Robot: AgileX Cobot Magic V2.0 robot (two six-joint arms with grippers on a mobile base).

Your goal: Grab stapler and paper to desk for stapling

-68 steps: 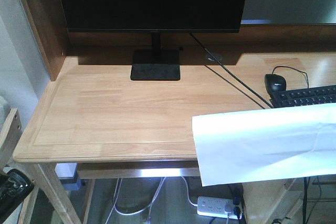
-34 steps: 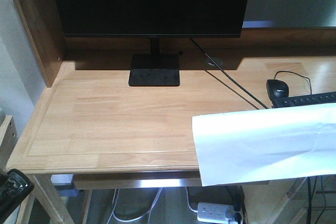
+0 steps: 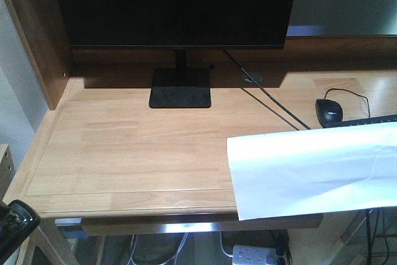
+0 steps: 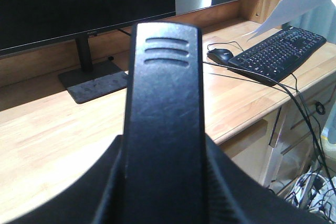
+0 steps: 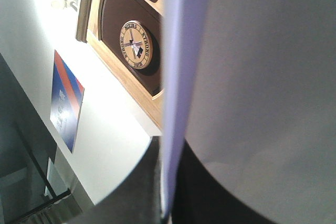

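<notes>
Stapler [image 4: 164,119]: black, with three ribbed grooves near its tip. It is filling the middle of the left wrist view and is sitting off the table [image 3: 136,147], near its front edge.
Left claw [image 4: 164,166]: its dark fingers are closing against both sides of the stapler's base and gripping it.
Paper [image 3: 316,169]: white, creased sheet. It is hanging in the air over the table's front right part, and its lower edge is dropping past the table rim.
Right claw [image 5: 168,192]: it is pinching the sheet's edge between its dark fingers.
Table: light wood. It is carrying a black monitor [image 3: 173,4] on a flat base [image 3: 180,96], a black mouse [image 3: 329,111] and a black keyboard [image 4: 278,53].
Power strip [image 3: 257,254]: it is lying on the floor beneath the table.
Wall clock [image 5: 137,44] and poster [image 5: 65,100]: both are showing behind the sheet in the right wrist view.
</notes>
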